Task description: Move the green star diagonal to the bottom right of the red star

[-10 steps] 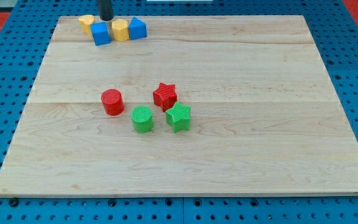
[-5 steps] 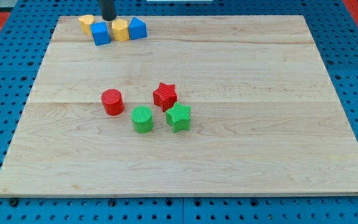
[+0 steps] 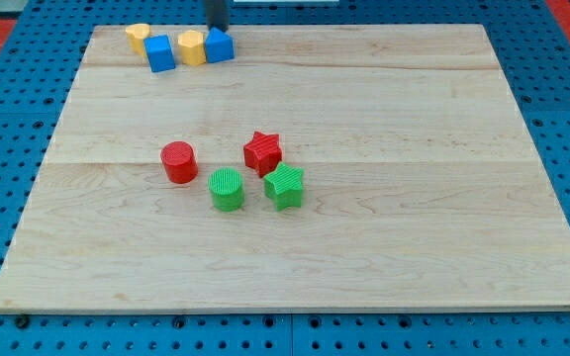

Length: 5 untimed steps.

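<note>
The red star (image 3: 262, 151) lies near the middle of the wooden board (image 3: 414, 198). The green star (image 3: 285, 186) touches it at its lower right. My tip (image 3: 218, 30) is at the view's top, at the board's far edge, just behind the blue triangular block (image 3: 220, 45). It is far from both stars.
A green cylinder (image 3: 227, 189) lies left of the green star, and a red cylinder (image 3: 179, 161) lies further left. At the view's top left stand a yellow block (image 3: 139, 38), a blue cube (image 3: 160, 53) and a yellow hexagonal block (image 3: 192, 46).
My tip has moved to the view's right along the top edge, from behind the blue cube to behind the blue triangular block. No block has moved.
</note>
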Each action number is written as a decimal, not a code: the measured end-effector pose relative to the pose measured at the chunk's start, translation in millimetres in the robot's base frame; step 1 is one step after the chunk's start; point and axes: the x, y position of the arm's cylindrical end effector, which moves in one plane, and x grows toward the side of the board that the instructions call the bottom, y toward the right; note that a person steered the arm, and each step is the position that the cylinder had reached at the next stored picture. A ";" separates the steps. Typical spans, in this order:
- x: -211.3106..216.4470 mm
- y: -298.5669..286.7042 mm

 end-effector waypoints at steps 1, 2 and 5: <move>0.0 11.6; -0.4 55.6; 136.6 126.5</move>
